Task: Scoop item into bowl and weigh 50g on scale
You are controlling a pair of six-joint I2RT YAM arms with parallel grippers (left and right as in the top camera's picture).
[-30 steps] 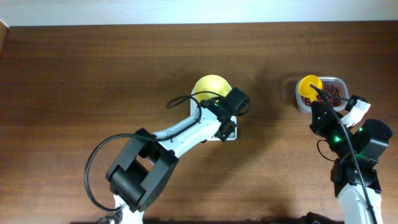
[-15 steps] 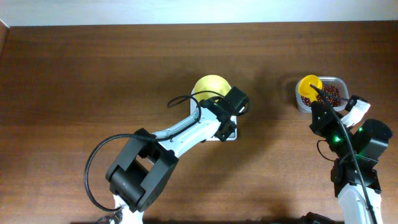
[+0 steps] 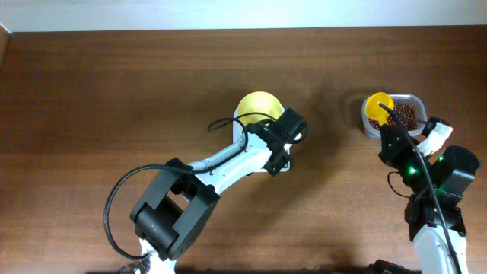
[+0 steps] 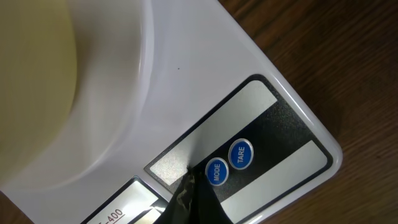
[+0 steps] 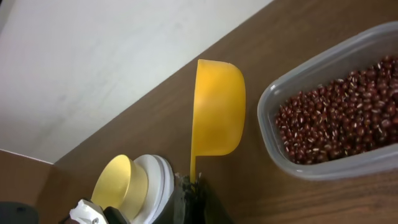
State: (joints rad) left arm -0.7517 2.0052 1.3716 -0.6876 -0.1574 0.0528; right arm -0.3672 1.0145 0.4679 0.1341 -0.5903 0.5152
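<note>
**Bean-weighing station: items as found**

1. Small round pale-yellow plastic bowl (image 3: 257, 106): seated on the platform of the scale, near the middle of the dark wooden table (image 3: 114, 91).
2. Small white square digital scale (image 4: 205, 74): grey display panel and two blue buttons on its front edge; largely covered by the left arm in the overhead view.
3. Left gripper (image 4: 186, 193): fingers pressed together, nothing held; its tip is set at the edge of the blue MODE button (image 4: 216, 172). Whether the button is pressed cannot be told.
4. Small dark red-brown oval beans (image 5: 339, 121): heaped in a clear rounded-rectangular plastic container (image 5: 267, 124), well apart from the scale on the right.
5. Yellow handled plastic scoop (image 5: 217, 109): its handle is clamped in the closed right gripper (image 5: 193, 186); its cup is held at the container's end nearest the scale. Its contents cannot be told.
</note>
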